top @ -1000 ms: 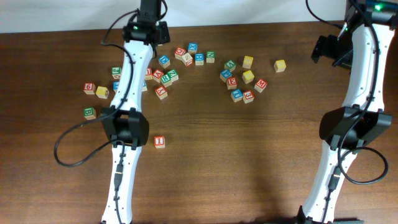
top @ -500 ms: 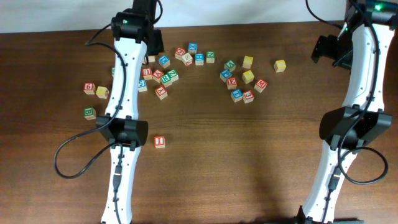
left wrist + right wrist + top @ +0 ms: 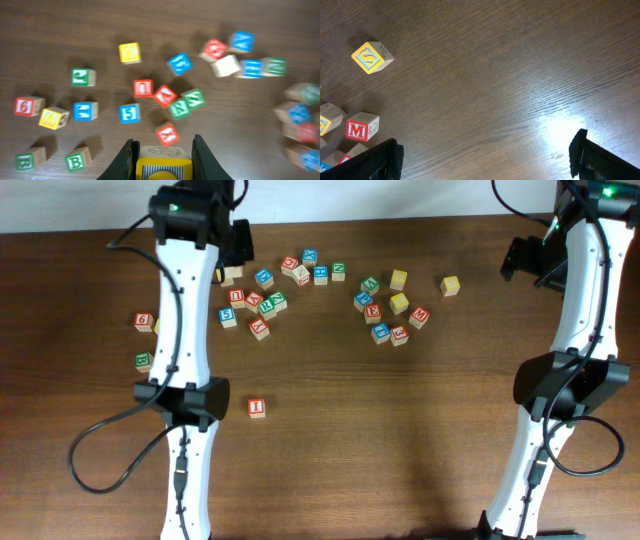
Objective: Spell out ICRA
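From overhead, my left gripper (image 3: 235,252) hangs over the far left of the table (image 3: 400,430), and from up there I cannot see whether it carries anything. The left wrist view settles it: the fingers (image 3: 129,155) are clamped on a yellow cube (image 3: 162,167), one on each side. Its letter is cut off by the edge of the view, so I cannot read it.

Below and beyond it, that same view spreads out the left cluster (image 3: 170,97) of red, green and blue cubes, with some letters too blurred to trust. The red I cube (image 3: 257,407) stands alone nearer the front, well apart from the rest, and only the overhead view shows it.

Further right, my right gripper (image 3: 525,258) hovers at the far right. Its wrist view has the fingers spread wide apart with only bare wood between them. A yellow S cube (image 3: 371,56) and a red M cube (image 3: 361,127) lie off to the side.
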You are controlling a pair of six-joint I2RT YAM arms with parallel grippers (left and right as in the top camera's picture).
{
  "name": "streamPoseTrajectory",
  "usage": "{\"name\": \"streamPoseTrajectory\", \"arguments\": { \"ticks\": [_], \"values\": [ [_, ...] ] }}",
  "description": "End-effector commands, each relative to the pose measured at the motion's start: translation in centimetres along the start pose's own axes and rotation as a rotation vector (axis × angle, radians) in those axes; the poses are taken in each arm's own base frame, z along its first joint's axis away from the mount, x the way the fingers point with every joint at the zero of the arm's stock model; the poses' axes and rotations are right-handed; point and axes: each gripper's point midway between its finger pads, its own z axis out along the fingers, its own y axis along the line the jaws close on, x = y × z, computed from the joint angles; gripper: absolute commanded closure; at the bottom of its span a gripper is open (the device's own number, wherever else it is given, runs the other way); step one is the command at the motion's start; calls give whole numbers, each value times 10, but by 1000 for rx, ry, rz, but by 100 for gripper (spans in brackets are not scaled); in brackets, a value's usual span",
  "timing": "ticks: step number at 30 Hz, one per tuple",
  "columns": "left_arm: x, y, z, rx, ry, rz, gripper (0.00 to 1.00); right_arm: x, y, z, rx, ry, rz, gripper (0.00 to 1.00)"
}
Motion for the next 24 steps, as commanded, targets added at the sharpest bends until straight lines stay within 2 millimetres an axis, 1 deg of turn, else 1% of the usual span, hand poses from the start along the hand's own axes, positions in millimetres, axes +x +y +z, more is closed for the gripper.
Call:
{"name": "streamPoseTrajectory", "arguments": {
  "ticks": [1, 5, 8, 10, 11, 13, 16, 18, 22, 24],
  "values": [
    [-5, -21, -54, 130, -76, 46, 84, 2, 2, -4, -3, -4, 3, 2],
    [-1, -42, -89, 204, -120, 75, 84, 2, 2, -4, -3, -4, 3, 2],
    [8, -56, -107, 224, -124, 114, 84, 1, 2, -4, -3, -4, 3, 1],
    [22, -64, -116, 228, -92, 140, 84, 2, 2, -4, -3, -4, 3, 2],
    [28, -66, -118, 222, -75, 149, 84, 2, 2, -4, -3, -4, 3, 2],
    [47, -64, -121, 188, -20, 172, 86, 2, 2, -4, -3, -4, 3, 2],
    [83, -67, -116, 161, 95, 213, 88, 2, 2, -4, -3, -4, 3, 2],
    [110, -70, -106, 142, 184, 247, 89, 2, 2, -4, -3, -4, 3, 2],
    [165, -77, -75, 90, 375, 321, 94, 2, 2, -4, -3, -4, 3, 2],
    [189, -84, -53, 67, 440, 353, 96, 2, 2, -4, -3, -4, 3, 2]
  ]
}}
